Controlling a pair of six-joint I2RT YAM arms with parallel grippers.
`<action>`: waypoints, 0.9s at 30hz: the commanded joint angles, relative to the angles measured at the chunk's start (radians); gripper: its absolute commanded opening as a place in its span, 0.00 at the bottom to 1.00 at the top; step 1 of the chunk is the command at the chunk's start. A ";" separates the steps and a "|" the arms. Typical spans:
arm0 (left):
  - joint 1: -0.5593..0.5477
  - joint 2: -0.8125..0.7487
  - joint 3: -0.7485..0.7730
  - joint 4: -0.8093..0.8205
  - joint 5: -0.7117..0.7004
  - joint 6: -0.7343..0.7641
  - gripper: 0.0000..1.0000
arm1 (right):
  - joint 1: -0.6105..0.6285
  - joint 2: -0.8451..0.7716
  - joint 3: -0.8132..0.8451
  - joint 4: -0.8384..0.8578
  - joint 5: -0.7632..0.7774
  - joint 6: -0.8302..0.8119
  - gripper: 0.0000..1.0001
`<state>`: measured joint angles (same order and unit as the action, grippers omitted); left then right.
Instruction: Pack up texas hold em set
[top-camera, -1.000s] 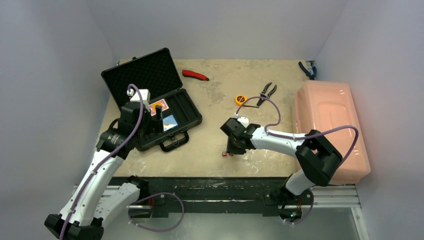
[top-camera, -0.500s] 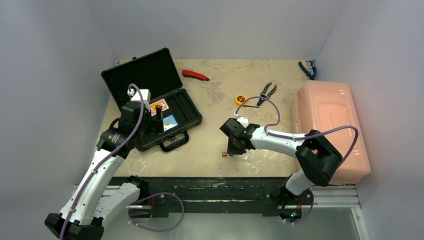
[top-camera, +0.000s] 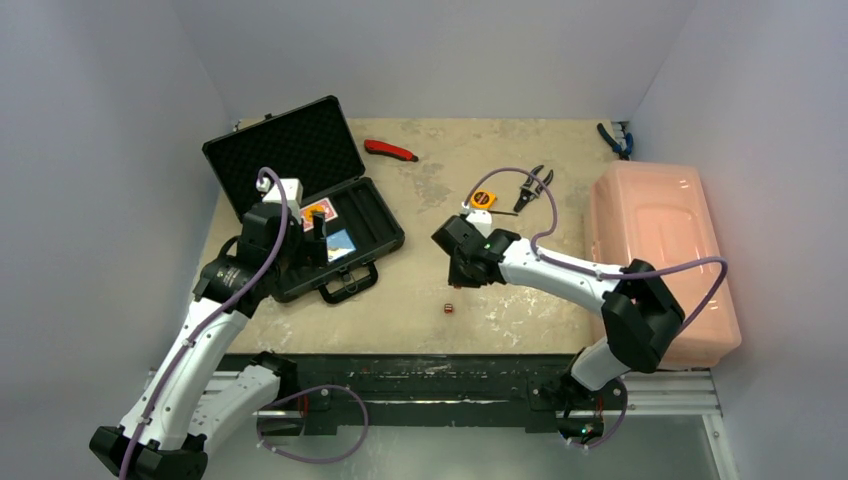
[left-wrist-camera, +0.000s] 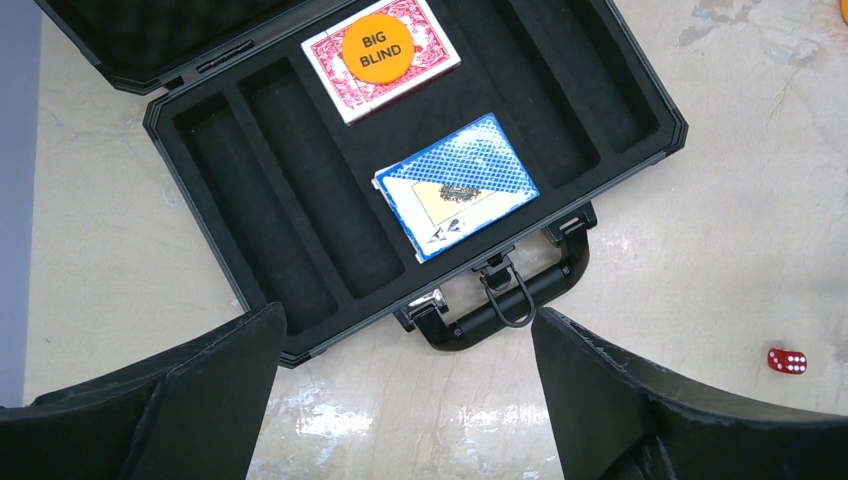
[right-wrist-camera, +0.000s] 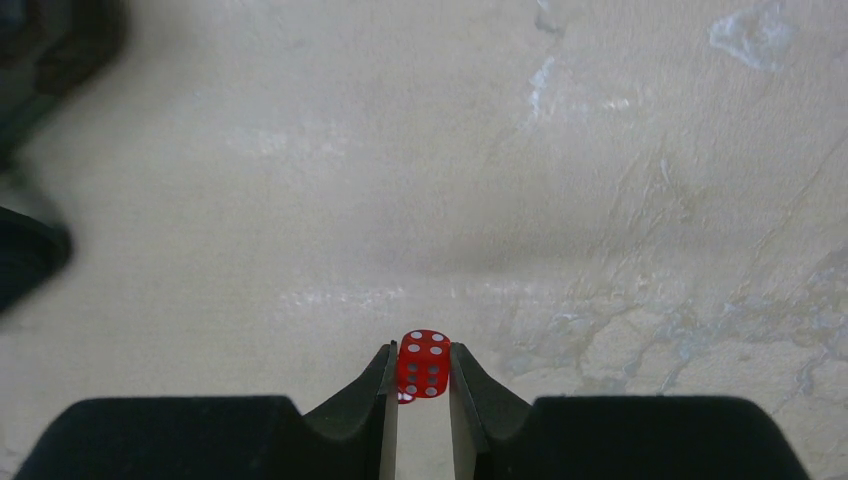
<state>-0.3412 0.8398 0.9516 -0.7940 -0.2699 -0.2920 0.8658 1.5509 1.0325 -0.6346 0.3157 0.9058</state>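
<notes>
The right fingers are nearly shut, pinching a red die by two flat faces above the worktop. It looks hard, light and slick, and a skewed grip might squirt it out. A second die lies near the open case. The left fingers hang wide, empty.

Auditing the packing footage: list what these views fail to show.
Top view: the body of the right claw hides the die it grips.
Right wrist view: a red speck below the die, half behind the claw; second die or not, unclear.
Left wrist view: top edge cuts off the case lid.
</notes>
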 joint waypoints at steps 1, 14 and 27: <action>0.001 -0.004 0.012 0.020 0.009 0.017 0.93 | 0.006 -0.003 0.138 -0.026 0.084 -0.054 0.02; 0.016 -0.015 0.013 0.018 0.001 0.014 0.93 | 0.002 0.252 0.557 -0.060 0.047 -0.133 0.01; 0.018 -0.015 0.013 0.017 0.005 0.013 0.93 | 0.001 0.483 0.871 -0.097 -0.028 -0.169 0.00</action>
<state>-0.3294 0.8330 0.9516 -0.7940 -0.2668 -0.2924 0.8658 2.0045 1.8149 -0.7029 0.3153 0.7578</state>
